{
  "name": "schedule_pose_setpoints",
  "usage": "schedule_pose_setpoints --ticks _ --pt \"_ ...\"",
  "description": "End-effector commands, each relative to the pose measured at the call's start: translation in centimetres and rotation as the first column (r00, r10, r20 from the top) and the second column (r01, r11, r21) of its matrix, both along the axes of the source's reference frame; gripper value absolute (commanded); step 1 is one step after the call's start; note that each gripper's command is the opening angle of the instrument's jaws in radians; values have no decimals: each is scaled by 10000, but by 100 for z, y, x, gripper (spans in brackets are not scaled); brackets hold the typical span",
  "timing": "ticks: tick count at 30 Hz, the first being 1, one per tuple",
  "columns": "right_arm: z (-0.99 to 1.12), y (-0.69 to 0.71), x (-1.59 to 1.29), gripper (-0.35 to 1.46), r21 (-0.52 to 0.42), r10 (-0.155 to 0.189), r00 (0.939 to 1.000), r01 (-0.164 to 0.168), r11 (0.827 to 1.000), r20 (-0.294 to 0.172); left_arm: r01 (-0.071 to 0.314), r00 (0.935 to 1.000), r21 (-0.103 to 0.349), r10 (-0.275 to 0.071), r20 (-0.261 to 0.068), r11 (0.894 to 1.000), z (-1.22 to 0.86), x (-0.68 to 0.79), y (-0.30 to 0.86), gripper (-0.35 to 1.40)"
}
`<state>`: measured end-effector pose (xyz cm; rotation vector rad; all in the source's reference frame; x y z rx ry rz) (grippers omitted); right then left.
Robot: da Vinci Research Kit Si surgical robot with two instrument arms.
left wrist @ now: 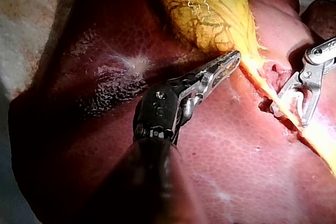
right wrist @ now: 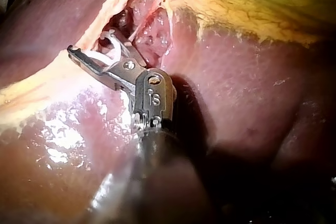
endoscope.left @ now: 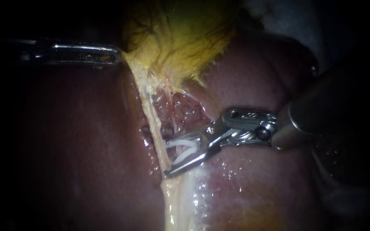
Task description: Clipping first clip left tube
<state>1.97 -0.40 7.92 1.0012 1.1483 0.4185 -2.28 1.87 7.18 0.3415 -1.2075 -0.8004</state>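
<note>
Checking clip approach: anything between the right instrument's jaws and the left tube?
Nothing visible. The right instrument, its jaws holding the white clip, is right at the left tube, with no tissue showing between them. The left instrument sits apart, up at the gallbladder's edge.

The gallbladder (left wrist: 210,14) is yellow-green, laced with dark branching lines and a few pale wavy ones. Around the gallbladder the liver (left wrist: 236,150) is deep red-brown with a fine honeycomb mottle, and near it there is a whitish streaked patch (left wrist: 131,64). A cream-yellow band (endoscope.left: 174,201) runs from the gallbladder's narrow end. Beside that band the clip (endoscope.left: 180,150) looks white, though glare may tint it. The left instrument (left wrist: 234,57) and right instrument (endoscope.left: 168,159) are bright silver on dark shafts.
</note>
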Motion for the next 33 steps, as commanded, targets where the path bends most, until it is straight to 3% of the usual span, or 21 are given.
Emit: schedule_pose_setpoints --ticks 1,8,19,33 --pt "-1 0 2 54 64 37 10000 -36 10000 -87 1 10000 1 -1 -2 10000 0 0 0 -35" --pt "-4 -3 16 53 338 -101 9971 127 9993 -757 1 10000 1 -1 -2 10000 0 0 0 -35" --pt "-13 -11 32 53 679 -438 9842 562 9961 -1716 1 10000 1 -1 -2 10000 0 0 0 -35" --pt "-43 -40 42 51 892 -1030 9550 1325 9872 -2781 -5 10000 1 5 1 10000 0 1 0 -35"
